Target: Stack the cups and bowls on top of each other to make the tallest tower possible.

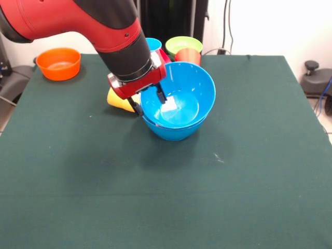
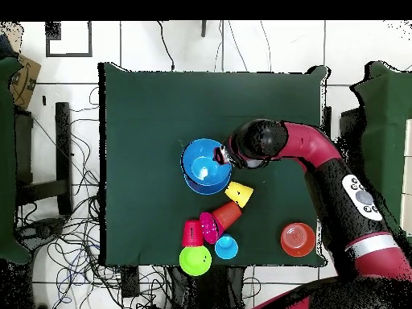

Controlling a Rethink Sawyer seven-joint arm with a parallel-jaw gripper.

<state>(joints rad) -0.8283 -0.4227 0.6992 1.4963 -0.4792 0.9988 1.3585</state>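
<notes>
Green worktop (image 1: pixel 249 171) carries nested blue bowls (image 1: pixel 179 111); the fingers (image 1: pixel 161 95) straddle their nine o'clock rim, one inside, not gripping it.

Dark green cloth-covered table (image 1: pixel 249 181) amid floor clutter

A dark green cloth is covering the rectangular table (image 2: pixel 145 121), which is standing on a white tiled floor (image 2: pixel 362 44). Tangled black cables (image 2: pixel 72 241) are lying on the tiles beside one edge of the table in the overhead view. A brown cardboard box (image 2: pixel 26 80) is sitting near a corner there. In the front view, a black wheeled base (image 1: pixel 316 78) is showing beside the table, with a blue cable (image 1: pixel 324 96) trailing next to it.
</notes>
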